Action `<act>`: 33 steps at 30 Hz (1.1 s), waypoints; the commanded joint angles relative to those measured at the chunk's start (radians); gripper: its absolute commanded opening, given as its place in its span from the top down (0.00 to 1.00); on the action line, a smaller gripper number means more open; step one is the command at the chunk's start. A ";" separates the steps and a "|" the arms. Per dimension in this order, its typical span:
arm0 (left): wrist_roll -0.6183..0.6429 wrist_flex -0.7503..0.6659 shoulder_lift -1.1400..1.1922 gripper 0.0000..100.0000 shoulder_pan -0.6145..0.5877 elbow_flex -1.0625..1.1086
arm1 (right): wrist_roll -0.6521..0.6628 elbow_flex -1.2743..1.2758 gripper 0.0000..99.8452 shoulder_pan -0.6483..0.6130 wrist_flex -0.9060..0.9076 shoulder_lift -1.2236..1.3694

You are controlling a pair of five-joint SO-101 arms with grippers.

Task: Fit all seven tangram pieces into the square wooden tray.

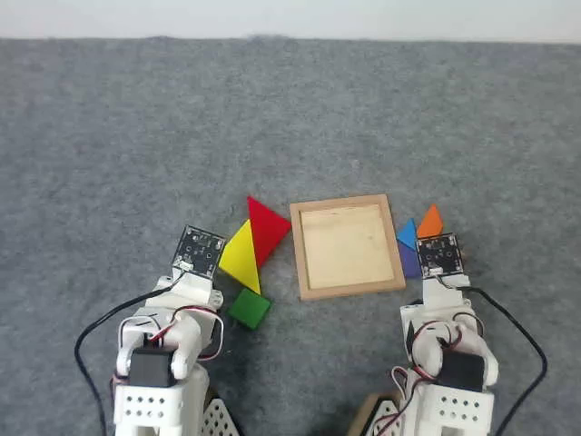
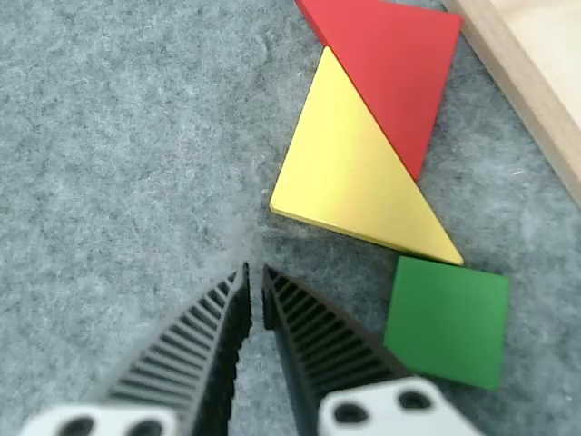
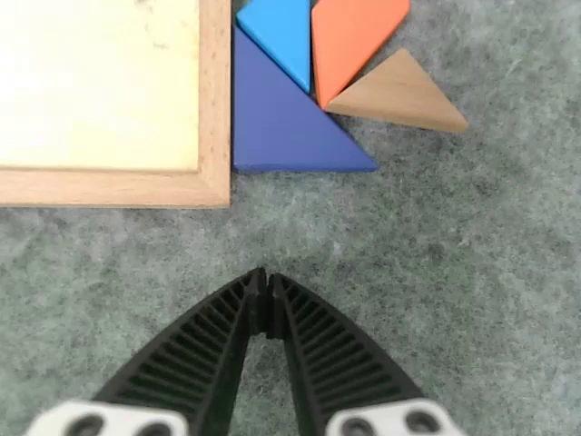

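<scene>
With left gripper (image 2: 255,277) and right gripper (image 3: 268,282) closed, the stiff, light yellow triangle (image 2: 353,177) likely needs pinching across its edges.

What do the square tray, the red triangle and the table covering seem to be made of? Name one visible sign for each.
Tray: pale unpainted wood; faint grain shows.
Red triangle: probably painted wood, smooth and matte; the even colour hides any grain, so plastic stays possible.
Table covering: grey felt or short carpet; fuzzy, mottled fibres.
</scene>
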 commanded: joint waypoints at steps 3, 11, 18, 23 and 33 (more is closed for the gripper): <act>-0.008 0.003 -0.017 0.98 -0.005 -0.010 | 0.014 0.018 0.99 0.005 0.007 -0.015; -0.008 0.003 -0.017 0.98 -0.005 -0.010 | 0.015 0.018 0.99 0.007 0.007 -0.015; -0.008 0.003 -0.017 0.98 -0.005 -0.010 | 0.161 -0.011 0.99 0.013 -0.088 -0.016; -0.008 0.003 -0.017 0.98 -0.005 -0.010 | 0.408 -0.063 0.99 0.013 -0.130 -0.016; -0.008 0.003 -0.017 0.98 -0.005 -0.010 | 0.345 -0.331 0.99 0.013 -0.127 0.068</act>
